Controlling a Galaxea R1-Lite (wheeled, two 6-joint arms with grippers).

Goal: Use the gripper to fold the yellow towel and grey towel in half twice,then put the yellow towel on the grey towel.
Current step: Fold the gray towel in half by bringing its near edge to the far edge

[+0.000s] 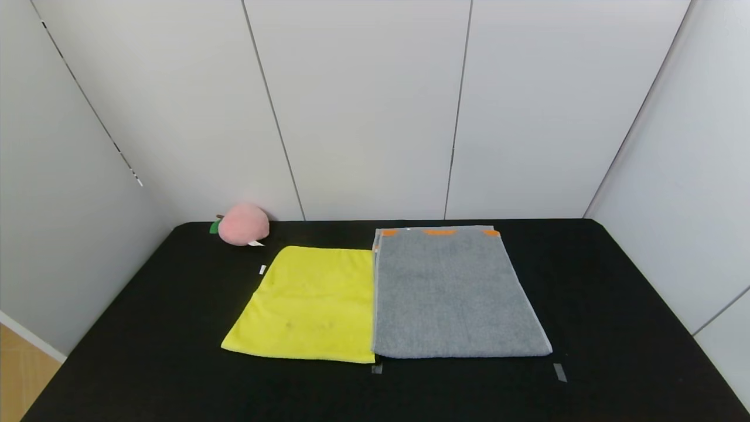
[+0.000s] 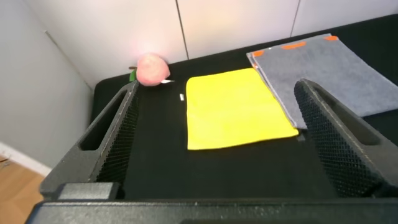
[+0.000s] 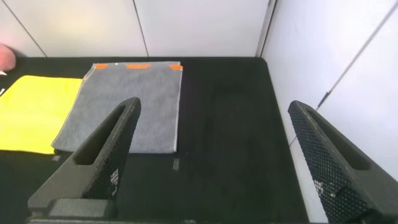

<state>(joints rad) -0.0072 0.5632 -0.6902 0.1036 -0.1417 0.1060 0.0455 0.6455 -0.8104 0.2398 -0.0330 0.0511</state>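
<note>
The yellow towel lies flat on the black table, its right edge touching the grey towel, which lies flat beside it with orange patches along its far edge. Both arms are out of the head view. My left gripper is open and empty, held above the table's near left part, with the yellow towel and grey towel ahead of it. My right gripper is open and empty above the table's near right part, with the grey towel and part of the yellow towel ahead.
A pink plush peach sits at the table's far left corner by the wall. Small grey tape marks lie near the front edge. White walls close in the table at the back and both sides.
</note>
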